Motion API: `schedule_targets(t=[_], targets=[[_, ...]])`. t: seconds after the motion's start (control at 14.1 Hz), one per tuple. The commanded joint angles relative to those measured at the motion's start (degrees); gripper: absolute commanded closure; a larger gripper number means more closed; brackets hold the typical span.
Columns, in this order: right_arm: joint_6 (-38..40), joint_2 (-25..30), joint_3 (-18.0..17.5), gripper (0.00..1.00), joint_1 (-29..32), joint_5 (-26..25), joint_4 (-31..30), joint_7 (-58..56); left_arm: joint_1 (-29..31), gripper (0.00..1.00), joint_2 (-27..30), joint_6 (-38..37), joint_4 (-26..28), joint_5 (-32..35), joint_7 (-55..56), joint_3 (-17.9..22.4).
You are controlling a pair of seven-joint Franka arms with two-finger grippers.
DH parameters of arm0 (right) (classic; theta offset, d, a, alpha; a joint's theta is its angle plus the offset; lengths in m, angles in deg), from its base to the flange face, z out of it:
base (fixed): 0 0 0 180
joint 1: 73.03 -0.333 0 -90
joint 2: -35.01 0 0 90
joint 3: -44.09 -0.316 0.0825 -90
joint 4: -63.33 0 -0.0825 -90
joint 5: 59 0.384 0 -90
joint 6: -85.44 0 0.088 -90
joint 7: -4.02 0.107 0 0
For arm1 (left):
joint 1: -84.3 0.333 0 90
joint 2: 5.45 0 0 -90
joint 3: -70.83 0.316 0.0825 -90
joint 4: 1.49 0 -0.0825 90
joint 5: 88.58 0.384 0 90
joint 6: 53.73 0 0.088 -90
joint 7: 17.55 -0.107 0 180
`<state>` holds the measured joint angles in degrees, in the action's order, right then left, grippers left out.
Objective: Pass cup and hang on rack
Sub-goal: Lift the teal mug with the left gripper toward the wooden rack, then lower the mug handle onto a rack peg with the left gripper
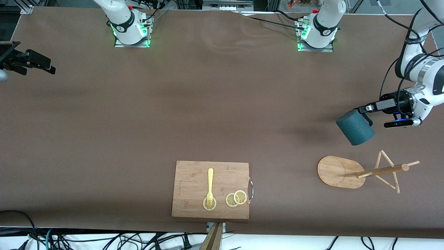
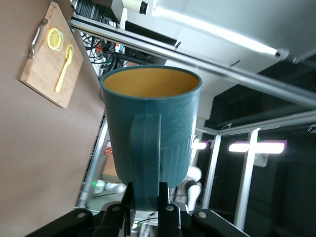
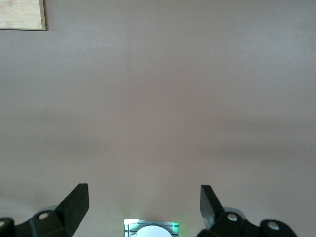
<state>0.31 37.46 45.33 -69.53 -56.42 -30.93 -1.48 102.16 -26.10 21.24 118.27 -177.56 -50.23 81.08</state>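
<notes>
The left end effector point(image 1: 368, 109), clenched on the handle, holds the rigid, seemingly light teal-blue ribbed cup point(image 1: 355, 127) tilted above the brown counter point(image 1: 208, 104) near the bamboo peg rack point(image 1: 364, 172); the right end effector point(image 1: 36, 63) waits released.

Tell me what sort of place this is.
Likely a robotics lab: two arm bases bolted to a brown table, cables along its edge, and the left pincer holding a cup above a rack.
</notes>
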Motion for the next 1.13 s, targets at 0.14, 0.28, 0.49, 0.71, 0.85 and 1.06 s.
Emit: schedule_targets(t=[0.14,0.28,0.49,0.71,0.85,1.06], targets=[[1.19,-0.51,-0.1,0.0,0.02,1.02,1.53,0.23,2.27,1.0,-4.39,-5.44,0.74,-10.23,4.28,-0.41],[1.28,-0.51,-0.1,0.0,0.02,1.02,1.53,0.23,3.23,1.0,-5.2,-5.98,0.65,-11.65,4.11,-0.41],[1.28,-0.51,-0.1,0.0,0.02,1.02,1.53,0.23,3.49,1.0,-7.65,-6.16,0.48,-14.19,3.58,-0.41],[1.19,-0.51,-0.1,0.0,0.02,1.02,1.53,0.23,4.02,1.0,-10.38,-6.86,-1.98,-15.17,3.67,-0.41],[1.28,-0.51,-0.1,0.0,0.02,1.02,1.53,0.23,4.2,1.0,-11.17,-6.69,-2.51,-15.26,3.67,-0.41],[1.28,-0.51,-0.01,0.0,0.02,1.02,1.53,0.23,4.2,1.0,-12.92,-6.33,-2.69,-16.93,3.67,-0.41]])
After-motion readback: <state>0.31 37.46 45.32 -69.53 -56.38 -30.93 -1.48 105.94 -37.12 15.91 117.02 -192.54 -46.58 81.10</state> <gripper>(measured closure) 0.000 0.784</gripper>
